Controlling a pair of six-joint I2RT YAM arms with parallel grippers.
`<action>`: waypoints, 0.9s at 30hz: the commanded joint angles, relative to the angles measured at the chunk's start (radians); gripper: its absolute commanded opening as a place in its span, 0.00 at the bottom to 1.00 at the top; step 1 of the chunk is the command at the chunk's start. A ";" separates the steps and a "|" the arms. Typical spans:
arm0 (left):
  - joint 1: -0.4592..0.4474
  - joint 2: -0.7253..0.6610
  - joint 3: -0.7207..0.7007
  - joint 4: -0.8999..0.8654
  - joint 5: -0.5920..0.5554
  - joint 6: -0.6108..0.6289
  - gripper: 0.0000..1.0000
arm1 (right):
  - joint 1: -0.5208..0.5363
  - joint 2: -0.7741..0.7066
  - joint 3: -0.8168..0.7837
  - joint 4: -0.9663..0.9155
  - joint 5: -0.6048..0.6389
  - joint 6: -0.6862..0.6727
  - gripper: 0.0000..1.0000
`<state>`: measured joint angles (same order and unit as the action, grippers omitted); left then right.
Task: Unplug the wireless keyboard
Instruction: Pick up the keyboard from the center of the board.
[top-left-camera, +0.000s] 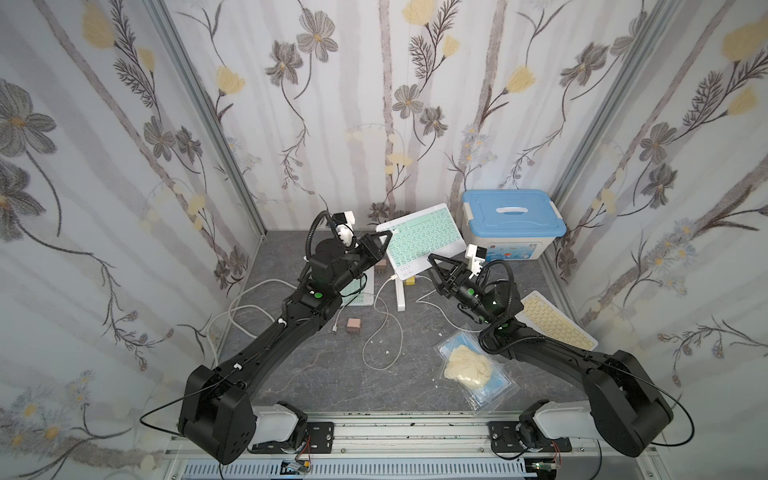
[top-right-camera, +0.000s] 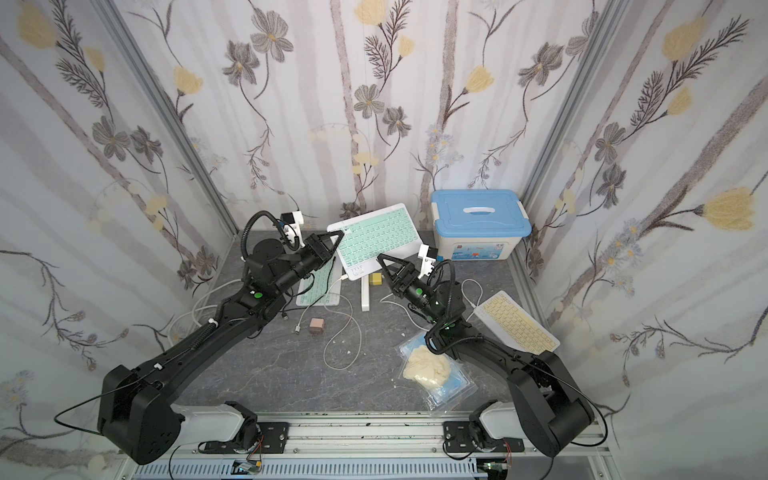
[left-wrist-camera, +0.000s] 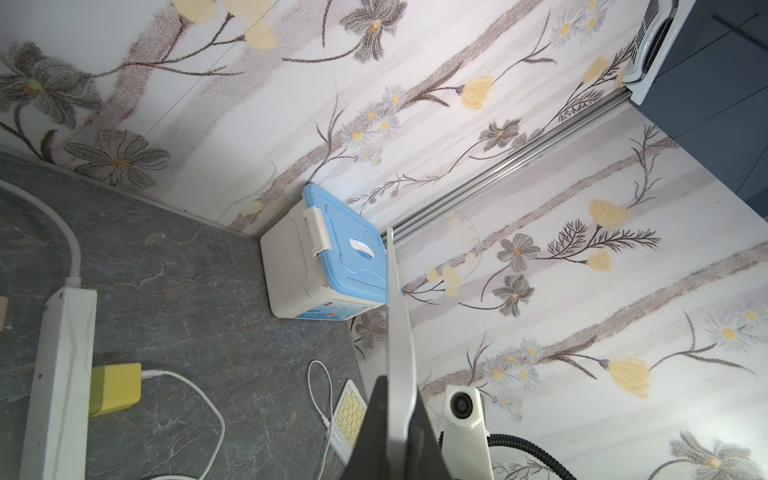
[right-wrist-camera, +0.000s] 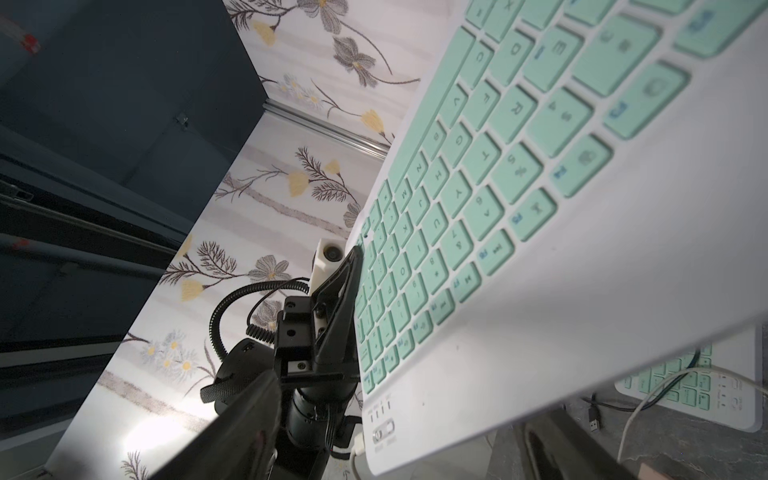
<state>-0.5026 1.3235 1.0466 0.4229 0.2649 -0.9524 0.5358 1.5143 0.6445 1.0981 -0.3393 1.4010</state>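
The wireless keyboard (top-left-camera: 424, 237) (top-right-camera: 376, 237), white with mint-green keys, is lifted and tilted above the table in both top views. My left gripper (top-left-camera: 388, 235) (top-right-camera: 340, 235) is shut on its left edge; in the left wrist view the keyboard (left-wrist-camera: 399, 316) shows edge-on between the dark fingers of that gripper (left-wrist-camera: 394, 384). A white cable plug (top-left-camera: 392, 277) (right-wrist-camera: 357, 446) sits in the keyboard's near corner. My right gripper (top-left-camera: 433, 270) (top-right-camera: 384, 272) (right-wrist-camera: 399, 436) is open, its fingers (right-wrist-camera: 249, 415) standing on either side of that corner of the keyboard (right-wrist-camera: 540, 208).
A blue-lidded box (top-left-camera: 513, 216) stands at the back right. A yellow keyboard (top-left-camera: 557, 320) lies by the right wall, a second green keyboard (top-left-camera: 359, 291) under my left arm. A power strip (top-left-camera: 400, 293), yellow adapter (top-left-camera: 410, 281), brown adapter (top-left-camera: 354, 325), loose cables and a plastic bag (top-left-camera: 469, 365) lie around.
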 joint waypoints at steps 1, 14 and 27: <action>-0.007 0.002 -0.009 0.130 -0.009 -0.058 0.00 | -0.018 0.027 0.023 0.154 0.046 0.049 0.82; -0.044 0.006 -0.036 0.087 -0.012 -0.076 0.01 | -0.057 0.049 0.063 0.157 0.090 -0.018 0.12; 0.164 -0.138 0.105 -0.605 0.446 0.335 0.79 | -0.212 -0.034 0.243 -0.343 -0.531 -0.461 0.00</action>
<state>-0.3645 1.1744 1.1034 0.0166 0.4732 -0.7811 0.3424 1.4879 0.8276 0.9226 -0.5793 1.1286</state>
